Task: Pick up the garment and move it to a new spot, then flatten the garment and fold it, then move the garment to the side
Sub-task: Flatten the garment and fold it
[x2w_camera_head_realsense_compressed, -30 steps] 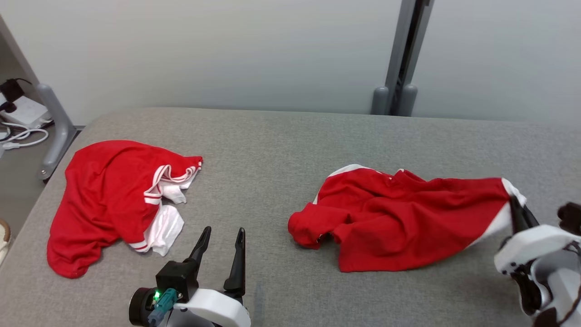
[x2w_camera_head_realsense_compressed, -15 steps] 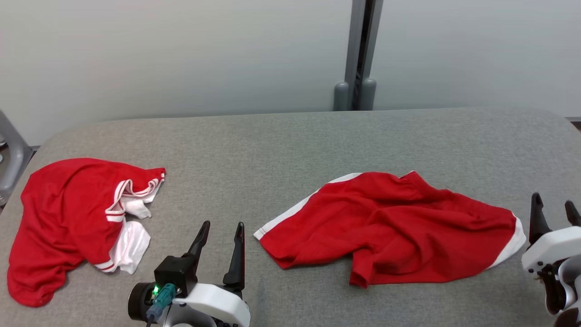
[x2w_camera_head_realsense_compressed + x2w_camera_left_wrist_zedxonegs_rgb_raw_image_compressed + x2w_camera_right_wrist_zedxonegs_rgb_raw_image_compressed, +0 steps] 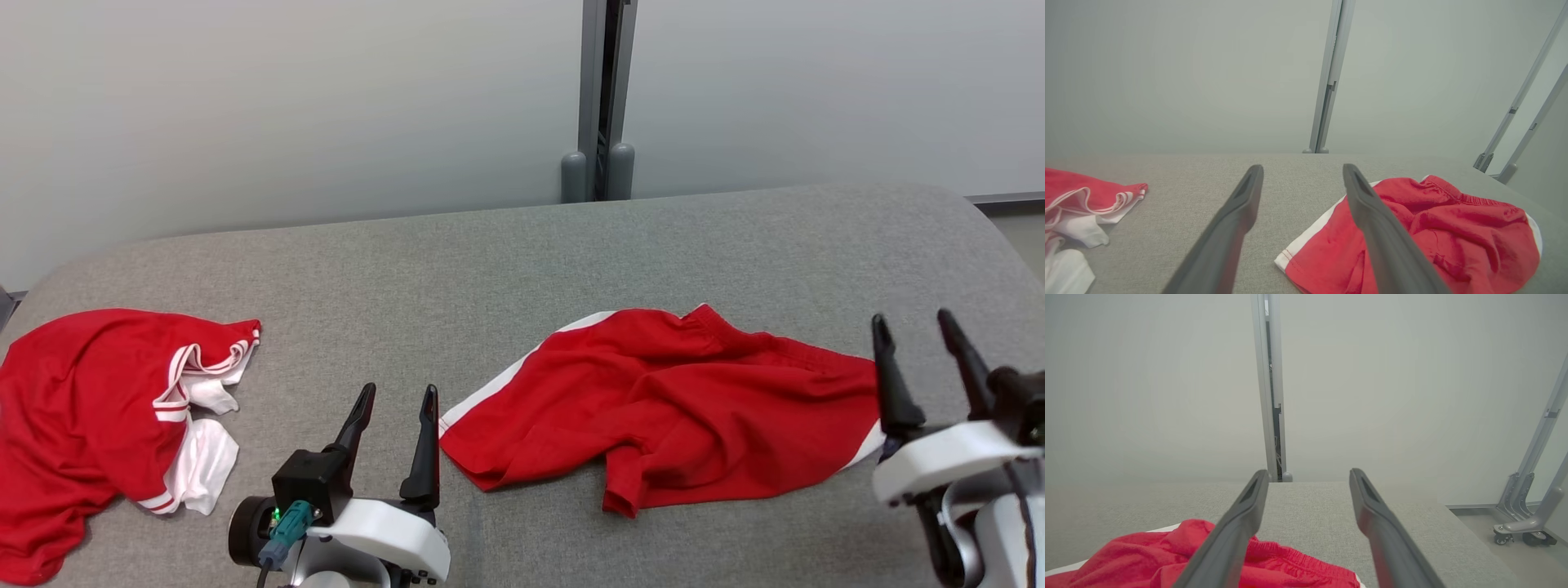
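Red shorts (image 3: 669,400) lie rumpled on the grey worktop (image 3: 490,269), right of centre and well apart from a second red-and-white garment (image 3: 82,408) at the far left. The left gripper (image 3: 400,390) sits just beside the shorts' corner, where the white side stripe (image 3: 498,388) ends. Its fingers are spread and hold nothing. The right gripper (image 3: 912,318) stands at the opposite end, near the elastic waistband (image 3: 1298,559), with its fingers also spread and empty. We judge the shorts to be in their spot, with flattening as the step in hand. The cloth is ridged across the middle, and the near leg hem (image 3: 620,498) looks doubled under itself. To do this well, we would take one layer-pair at each end: the right fingers pinch the waistband corner, and the left fingers pinch the striped hem corner. Bite deep enough to catch both layers, since a shallow nip on thin jersey may slip. Lift only a little, then draw the two ends apart evenly and low so the ridges pull out instead of shifting sideways. Lay the shorts down taut, and free the tucked leg before any fold. Keep clear of the other garment.
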Available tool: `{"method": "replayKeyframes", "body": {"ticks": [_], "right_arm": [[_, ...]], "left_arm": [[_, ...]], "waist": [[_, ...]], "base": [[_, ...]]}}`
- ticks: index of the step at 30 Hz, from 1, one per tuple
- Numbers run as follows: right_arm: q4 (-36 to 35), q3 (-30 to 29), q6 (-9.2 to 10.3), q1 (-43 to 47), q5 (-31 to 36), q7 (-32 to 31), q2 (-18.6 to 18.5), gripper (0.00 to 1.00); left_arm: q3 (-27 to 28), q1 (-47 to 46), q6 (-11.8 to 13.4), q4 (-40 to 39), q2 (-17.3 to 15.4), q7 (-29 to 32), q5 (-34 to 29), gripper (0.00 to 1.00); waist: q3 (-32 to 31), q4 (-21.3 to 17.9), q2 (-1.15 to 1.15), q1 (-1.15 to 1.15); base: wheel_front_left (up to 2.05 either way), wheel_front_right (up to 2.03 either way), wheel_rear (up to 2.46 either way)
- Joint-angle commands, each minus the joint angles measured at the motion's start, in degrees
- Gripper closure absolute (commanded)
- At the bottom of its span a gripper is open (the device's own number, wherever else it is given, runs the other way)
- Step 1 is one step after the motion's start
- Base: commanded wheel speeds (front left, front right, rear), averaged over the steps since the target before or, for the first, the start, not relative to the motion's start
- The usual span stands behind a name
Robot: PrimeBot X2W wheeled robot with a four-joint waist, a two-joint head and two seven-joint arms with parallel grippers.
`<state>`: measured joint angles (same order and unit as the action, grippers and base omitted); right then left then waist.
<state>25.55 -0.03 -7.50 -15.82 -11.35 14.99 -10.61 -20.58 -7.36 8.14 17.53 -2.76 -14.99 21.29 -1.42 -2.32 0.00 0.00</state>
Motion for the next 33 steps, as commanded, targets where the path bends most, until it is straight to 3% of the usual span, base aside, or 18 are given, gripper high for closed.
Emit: {"method": "replayKeyframes", "body": {"ticks": [1, 14, 22, 26, 33], "right_arm": [[-1.29, 0.38, 0.01, 1.83, -0.39, 0.30, 0.50, 0.00], [-1.55, 3.63, 0.01, 1.90, -1.52, 0.30, 0.62, 0.00], [9.93, 11.77, 0.01, -7.94, -6.71, -3.64, -3.17, 0.00], [17.39, 17.16, 0.01, -14.56, -13.35, -6.86, -6.69, 0.00], [23.70, 24.83, 0.01, -19.85, -22.24, -10.46, -10.89, 0.00]], "left_arm": [[0.12, -0.40, 0.19, -0.08, -0.26, -0.24, 0.22, 0.00], [0.10, -0.06, -0.48, 0.58, -0.26, -0.24, -0.58, 0.00], [-2.02, -1.51, -0.29, 0.90, -0.27, -0.24, 0.20, 0.00], [-3.69, -2.60, 0.04, 1.16, -0.27, -0.24, 0.76, 0.00], [-4.54, -4.00, 0.55, 0.87, -0.27, -0.24, 1.09, 0.00]], "waist": [[0.06, -0.04, 0.00, 0.00], [0.72, 1.46, 0.00, 0.00], [3.52, 5.28, 0.00, 0.00], [6.16, 8.95, 0.00, 0.00], [8.59, 13.16, 0.00, 0.00]], "base": [[0.00, 0.00, 0.00], [0.00, 0.00, 0.00], [0.00, 0.00, 0.00], [0.00, 0.00, 0.00], [0.00, 0.00, 0.00]]}}
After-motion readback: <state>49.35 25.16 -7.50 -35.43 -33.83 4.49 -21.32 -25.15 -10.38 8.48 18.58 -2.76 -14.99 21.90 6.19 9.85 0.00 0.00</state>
